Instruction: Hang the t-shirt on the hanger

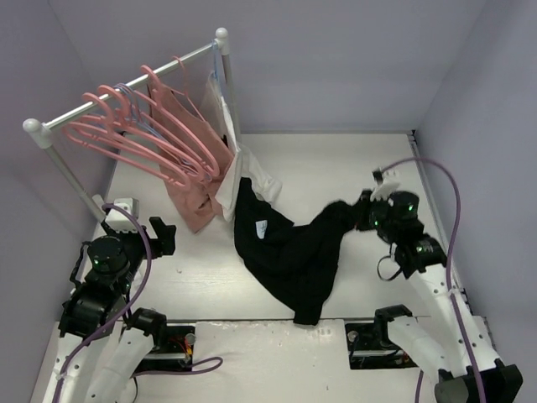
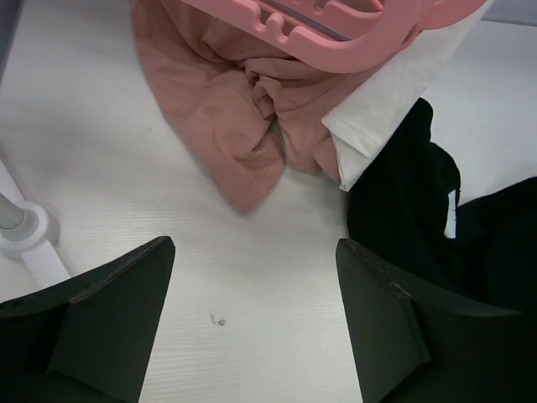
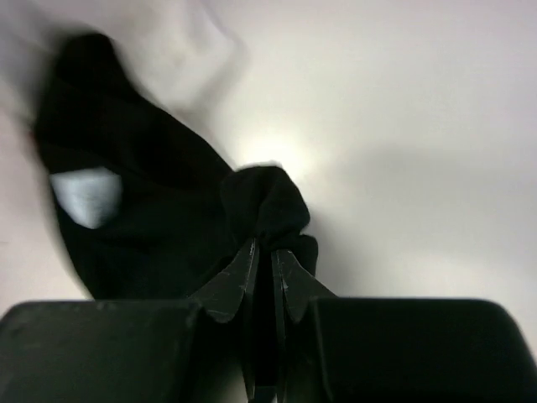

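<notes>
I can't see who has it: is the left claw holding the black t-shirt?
No, the left gripper stands wide open with nothing in it, and the t-shirt lies apart from it.

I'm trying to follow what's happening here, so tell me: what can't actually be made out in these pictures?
Top view: the t-shirt lies crumpled; its own folds hide the neck opening and sleeves.
Right wrist view: blurred; the white label is an unreadable smear, and bunched cloth at the right gripper hides which part is pinched.
Left wrist view: the top edge cuts off the pink hanger, hook unseen.
</notes>
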